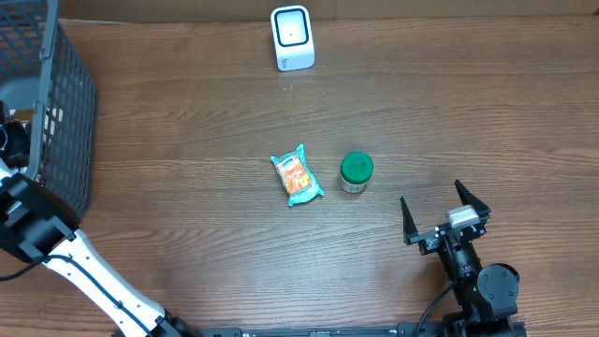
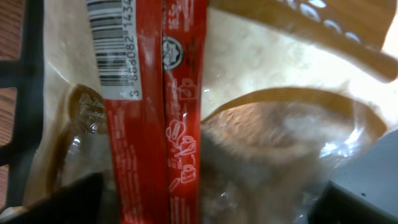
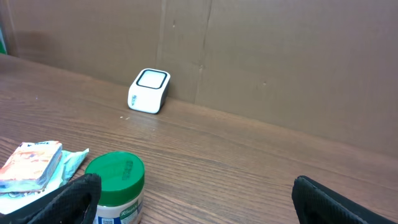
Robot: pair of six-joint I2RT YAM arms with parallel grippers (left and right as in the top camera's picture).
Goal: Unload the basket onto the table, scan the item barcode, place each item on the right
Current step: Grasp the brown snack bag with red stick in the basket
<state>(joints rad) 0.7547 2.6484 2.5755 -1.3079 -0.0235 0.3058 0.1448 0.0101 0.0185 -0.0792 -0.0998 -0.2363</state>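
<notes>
In the left wrist view a clear bag of beige food (image 2: 273,124) with a red label strip (image 2: 149,124) fills the frame, and its barcode (image 2: 112,43) shows at the top left. My left gripper (image 2: 205,202) is down in the basket with its dark fingers (image 2: 62,199) wide apart on either side of this bag; contact cannot be made out. The white scanner (image 1: 292,37) stands at the table's far edge. My right gripper (image 1: 447,213) rests open and empty at the front right.
The grey plastic basket (image 1: 65,103) stands at the left edge. An orange and blue snack packet (image 1: 298,176) and a green-lidded jar (image 1: 356,172) lie mid-table, just left of the right gripper. A brown wall (image 3: 280,56) backs the table behind the scanner (image 3: 149,91).
</notes>
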